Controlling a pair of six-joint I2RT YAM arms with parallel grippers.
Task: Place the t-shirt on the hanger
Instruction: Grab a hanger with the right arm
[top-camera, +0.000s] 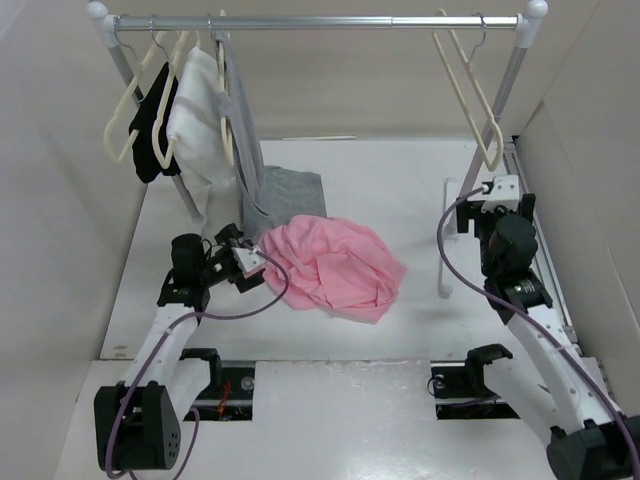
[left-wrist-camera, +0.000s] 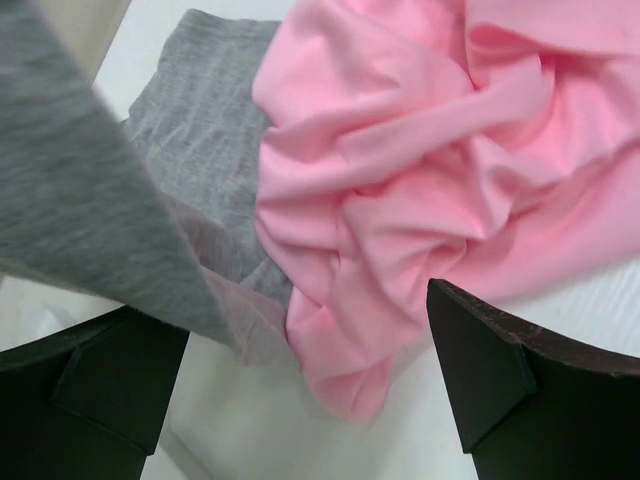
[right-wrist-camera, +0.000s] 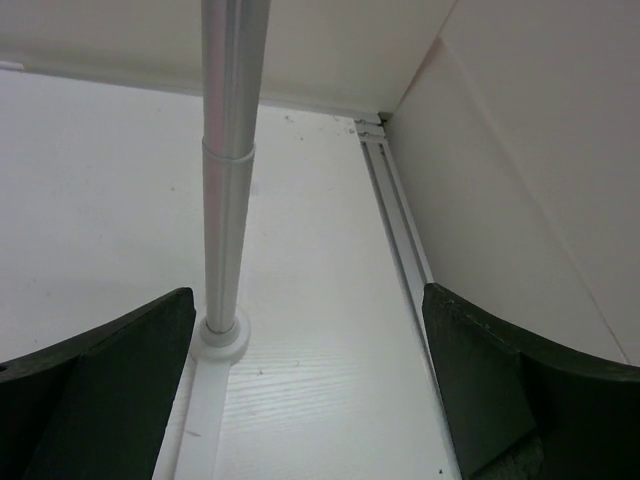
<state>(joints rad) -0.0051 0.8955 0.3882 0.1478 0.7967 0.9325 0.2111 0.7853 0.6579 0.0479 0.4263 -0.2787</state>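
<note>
— Looking for the t-shirt (top-camera: 335, 265): where?
— Heaped and crumpled near the middle of the counter (top-camera: 400, 190), touching the grey garment (top-camera: 285, 195) on its left. Noted the hanger (top-camera: 468, 95) well apart, bare, hooked at the right end of the rail (top-camera: 320, 20).
— Handling?
— Judged light, limp, all folds; nothing stiff to push against. Likely to sag and bunch once lifted. Suggest pinching a raised fold by the collar or a shoulder seam, though cannot make out collar or label in this heap.
— Jaws?
— Saw left jaws spread wide, empty, poised at the left edge of the pink heap. Saw right jaws equally wide, empty, far right, facing the rack post (right-wrist-camera: 228, 200).
— In the way?
— Grey cloth hard against the pink: risk of pinching both. Also logged the white garment (top-camera: 200, 120) and black garment (top-camera: 155, 125) on look-alike hangers, far left. Post close ahead of the right jaws.
</note>
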